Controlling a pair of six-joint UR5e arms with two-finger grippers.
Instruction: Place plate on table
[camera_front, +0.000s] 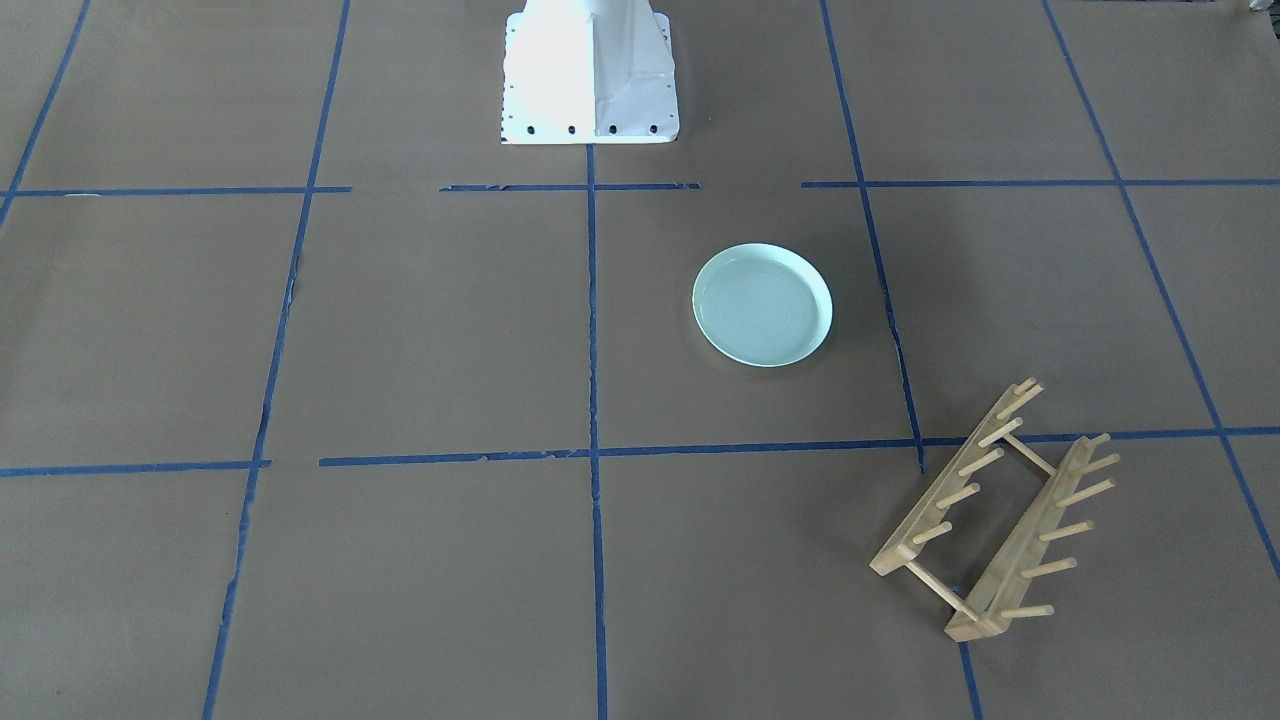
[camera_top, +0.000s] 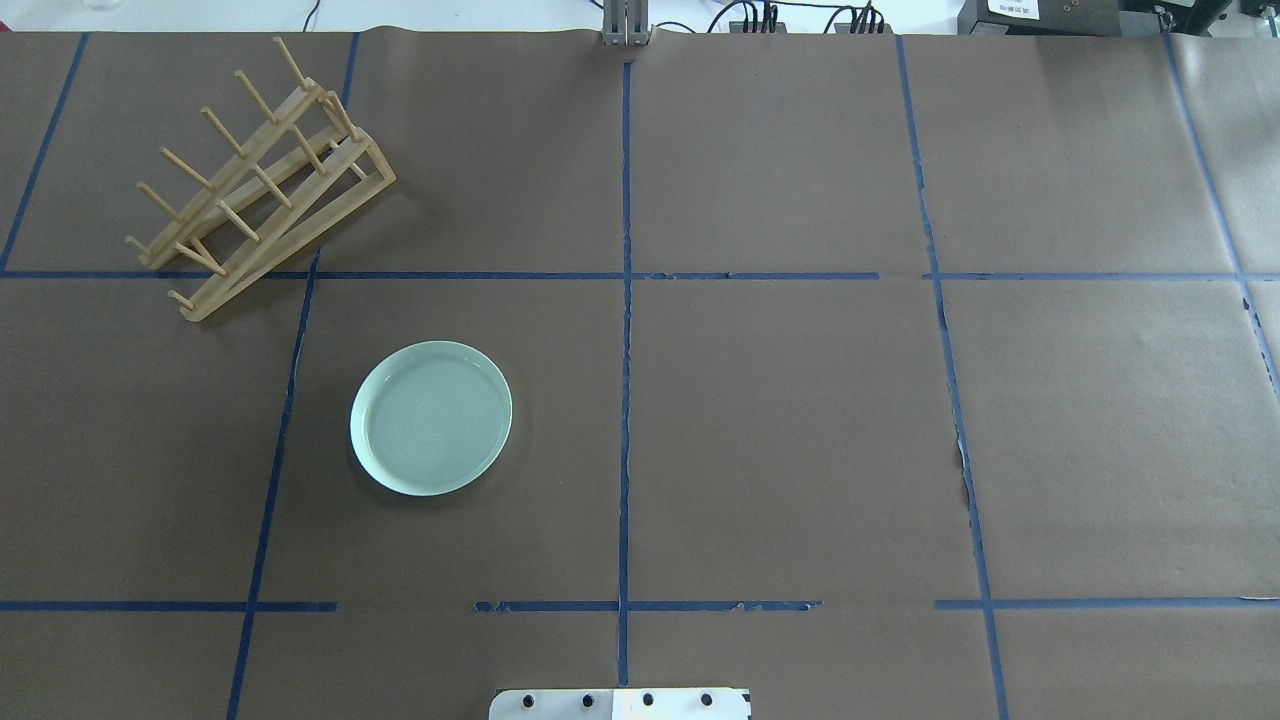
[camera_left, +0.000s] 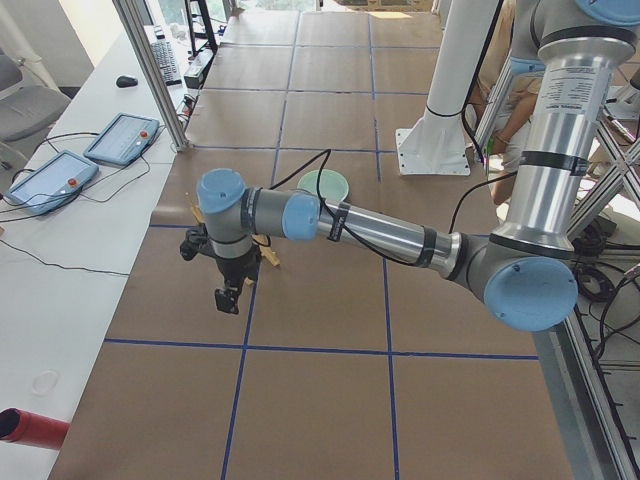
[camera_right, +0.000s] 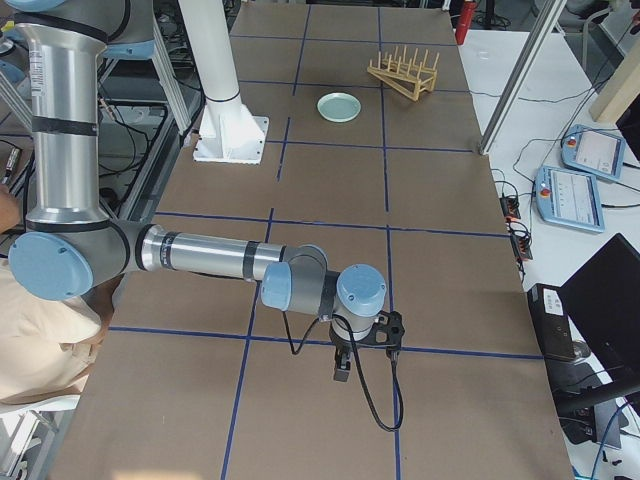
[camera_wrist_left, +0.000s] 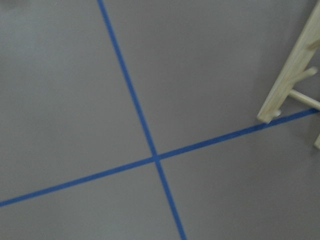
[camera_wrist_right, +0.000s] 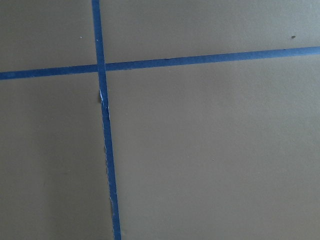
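Round pale mint-green plate (camera_top: 431, 418) lying flat, rim up, on the brown paper table (camera_top: 780, 440) marked with blue tape lines. The plate sits in the rectangle just to the robot's left of the central tape line, touching no line and held by nothing. The light wooden peg rack (camera_top: 262, 185) stands farther out and more to the left, apart from the plate, with its near end across a tape line. The white metal base (camera_front: 590, 75) is at the robot's edge of the table. The left gripper (camera_left: 228, 298) points down above the paper past the rack, well apart from the plate. The right gripper (camera_right: 342, 368) points down above a tape line far along the opposite end of the table. Both grippers appear only in the side views, so the spread of their jaws cannot be told. Each wrist camera shows bare paper with crossing tape; the left one also catches a corner of the rack.
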